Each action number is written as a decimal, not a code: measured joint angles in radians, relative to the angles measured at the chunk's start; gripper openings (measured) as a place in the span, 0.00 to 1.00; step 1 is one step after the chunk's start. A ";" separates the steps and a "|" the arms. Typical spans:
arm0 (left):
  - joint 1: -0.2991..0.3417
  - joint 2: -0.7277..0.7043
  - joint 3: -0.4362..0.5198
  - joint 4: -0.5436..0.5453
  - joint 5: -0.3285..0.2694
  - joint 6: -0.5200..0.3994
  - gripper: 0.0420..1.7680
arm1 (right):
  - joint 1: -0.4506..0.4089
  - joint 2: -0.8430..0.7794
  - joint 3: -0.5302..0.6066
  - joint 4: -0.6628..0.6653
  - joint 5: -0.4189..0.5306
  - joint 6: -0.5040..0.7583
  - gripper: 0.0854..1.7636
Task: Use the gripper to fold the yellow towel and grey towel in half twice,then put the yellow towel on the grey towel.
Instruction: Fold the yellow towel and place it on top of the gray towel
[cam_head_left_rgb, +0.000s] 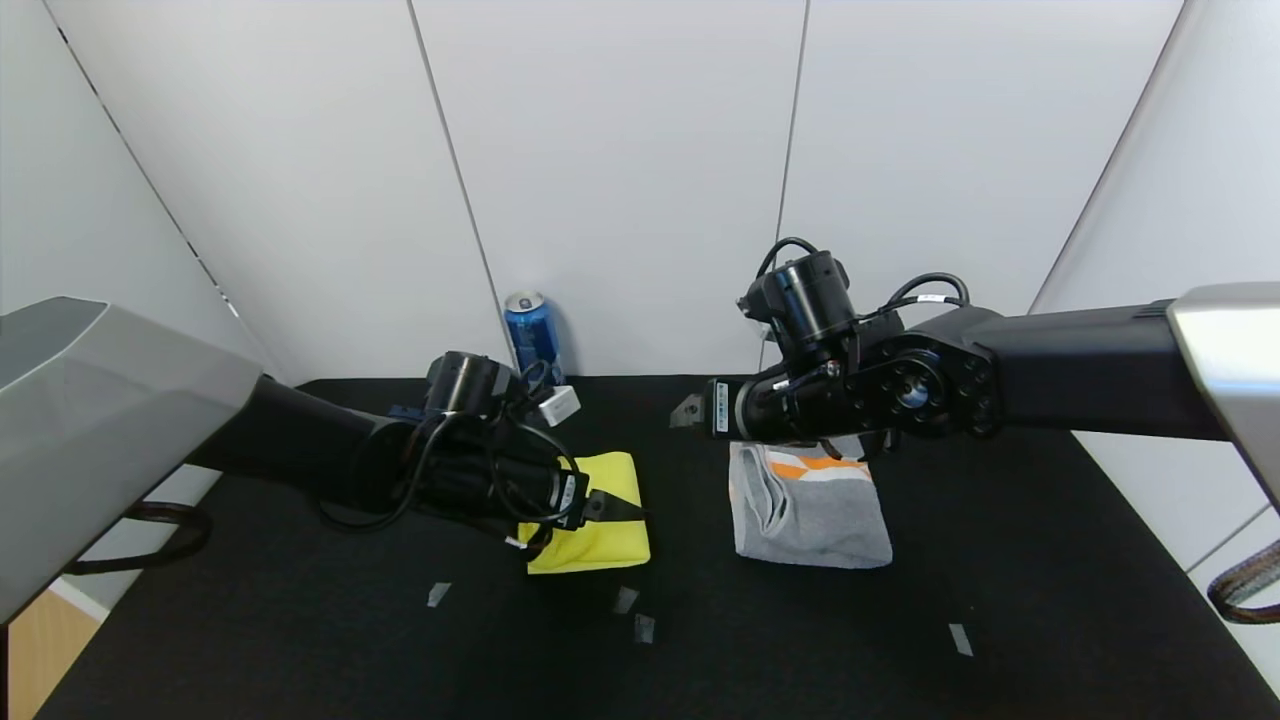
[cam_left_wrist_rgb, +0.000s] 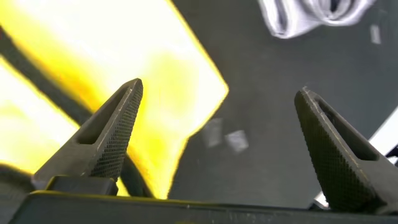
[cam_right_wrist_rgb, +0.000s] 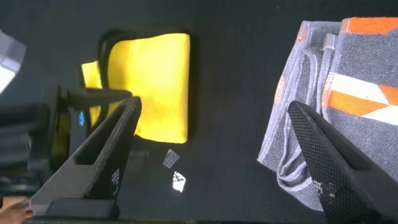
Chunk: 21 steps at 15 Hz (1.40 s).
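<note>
Both towels lie folded on the black surface (cam_head_left_rgb: 900, 620), well apart from each other. The yellow towel (cam_head_left_rgb: 610, 530) sits left of centre as a compact folded pad, and the left gripper (cam_head_left_rgb: 625, 508) hovers right over it, fingers spread wide with nothing between them. From the left wrist view, one finger (cam_left_wrist_rgb: 112, 134) hangs above the yellow towel (cam_left_wrist_rgb: 124, 62) while the other is out over bare black surface (cam_left_wrist_rgb: 261, 143).

Over on the right, the grey towel (cam_head_left_rgb: 810, 515) rests folded too, layered edges showing along its left side and the orange patches at its far end. The right gripper (cam_head_left_rgb: 690, 410) is raised above the surface, pointing toward the middle, beyond the far-left corner of the grey towel, its fingers apart and empty. The right wrist view looks down between those open fingers (cam_right_wrist_rgb: 106, 149): grey towel (cam_right_wrist_rgb: 336, 93) on one side, yellow towel (cam_right_wrist_rgb: 158, 81) on the other, dark surface between.

A blue can (cam_head_left_rgb: 531, 335) stands at the back edge by the wall, and small bits of tape (cam_head_left_rgb: 640, 625) dot the front of the surface.
</note>
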 joint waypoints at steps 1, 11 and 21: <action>0.015 0.000 0.005 0.002 0.000 0.005 0.97 | 0.003 0.000 0.002 -0.001 0.000 0.000 0.96; 0.151 -0.085 0.081 0.022 0.011 0.061 0.97 | 0.060 0.066 -0.018 -0.005 0.000 -0.004 0.96; 0.229 -0.121 0.147 0.069 0.001 0.076 0.97 | 0.091 0.149 -0.081 -0.004 0.012 0.000 0.96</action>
